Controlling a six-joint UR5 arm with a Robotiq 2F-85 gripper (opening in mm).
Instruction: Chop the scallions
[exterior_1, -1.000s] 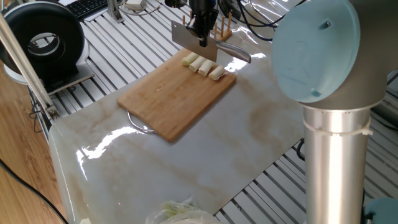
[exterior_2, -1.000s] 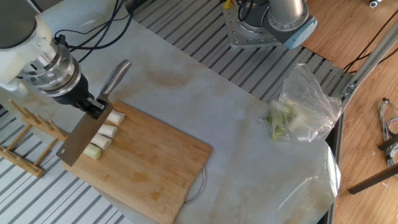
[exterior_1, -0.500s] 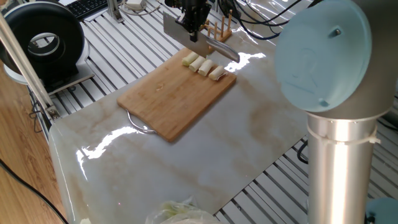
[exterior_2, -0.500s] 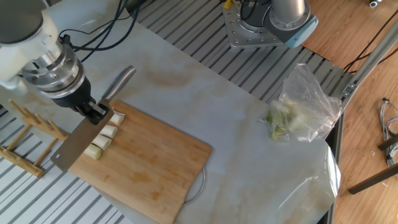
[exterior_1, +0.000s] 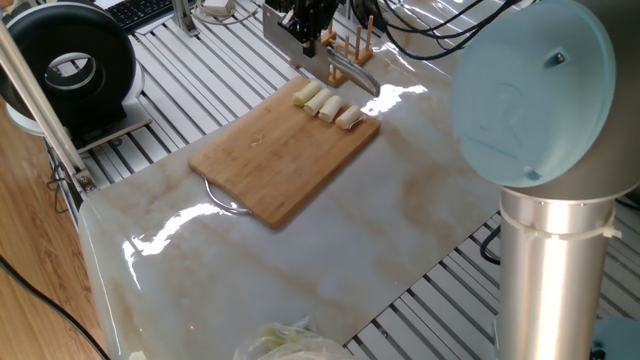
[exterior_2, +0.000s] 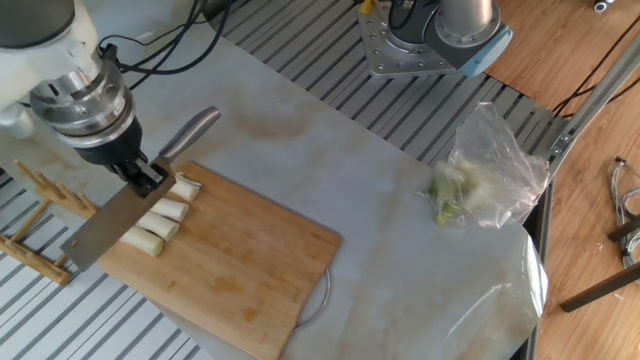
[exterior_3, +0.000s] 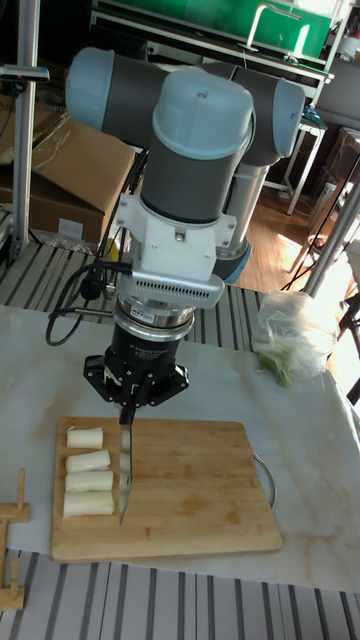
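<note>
Scallions: four short cream-white chunks (exterior_2: 160, 219) lie in a row at one end of the cutting board (exterior_2: 240, 280), close to its edge; the tall fixed view shows them side by side (exterior_3: 88, 473), small gaps between them.

Knife: a cleaver (exterior_2: 105, 230), blade held in the air over the board, beside the row of chunks; handle (exterior_2: 190, 132) pointing out over the marble top (exterior_1: 330, 240).

Gripper: the gripper (exterior_2: 148, 175) is pinched on the cleaver where blade meets handle; the fingers themselves are black and plain to see.

Board: bamboo, lying on the marble top, a metal ring just showing under one side.

Other things: a clear plastic bag of greens (exterior_2: 480, 175) well apart from the board; a small wooden rack (exterior_2: 40, 215) just beside the board's end.

Risk, position: the chunks sit near the board's edge, so a sideways nudge from the blade could roll one off onto the marble top.

Risk, grip: the cleaver is held at one narrow point; a hard downstroke could twist it in the gripper.

Risk, clearance: the rack stands close to the blade's path, and a low swing could strike it.

Risk, result: the gaps between chunks are narrow; a blade landing in a gap would cut nothing.
</note>
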